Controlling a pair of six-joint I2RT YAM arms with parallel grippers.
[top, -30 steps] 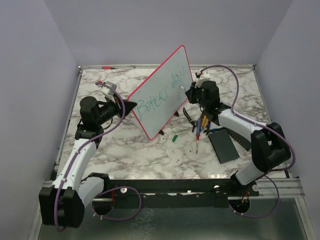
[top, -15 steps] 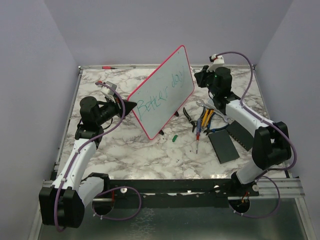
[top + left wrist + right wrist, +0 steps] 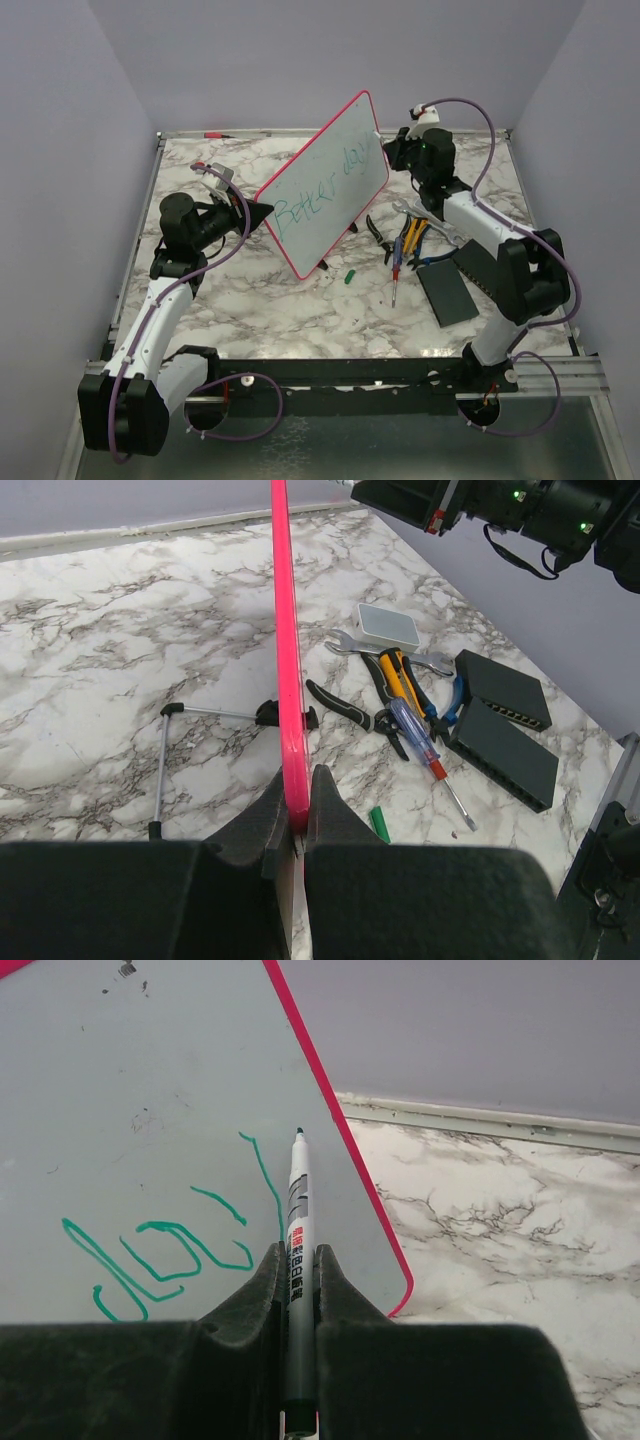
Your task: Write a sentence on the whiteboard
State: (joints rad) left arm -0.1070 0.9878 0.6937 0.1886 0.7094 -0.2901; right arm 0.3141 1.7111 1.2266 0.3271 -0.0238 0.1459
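The whiteboard (image 3: 325,185) stands tilted on its long edge, red-rimmed, with green words "Better day" across it. My left gripper (image 3: 262,213) is shut on its near left corner; in the left wrist view the rim (image 3: 288,630) runs edge-on into the closed gripper (image 3: 296,800). My right gripper (image 3: 388,148) hovers by the board's far upper right corner, shut on a grey marker (image 3: 298,1210). The marker's tip points at the whiteboard (image 3: 150,1080) just right of the last green stroke; whether it touches is unclear.
Right of the board lie pliers (image 3: 378,230), screwdrivers (image 3: 400,262), a wrench (image 3: 345,645), a small white box (image 3: 388,626) and two black boxes (image 3: 447,290). A green cap (image 3: 350,277) lies in front of the board. A red pen (image 3: 213,133) rests at the back edge.
My right gripper with the marker lifted off the board's right side, went up and back, then edged left toward the top corner. The left arm and board stayed still.
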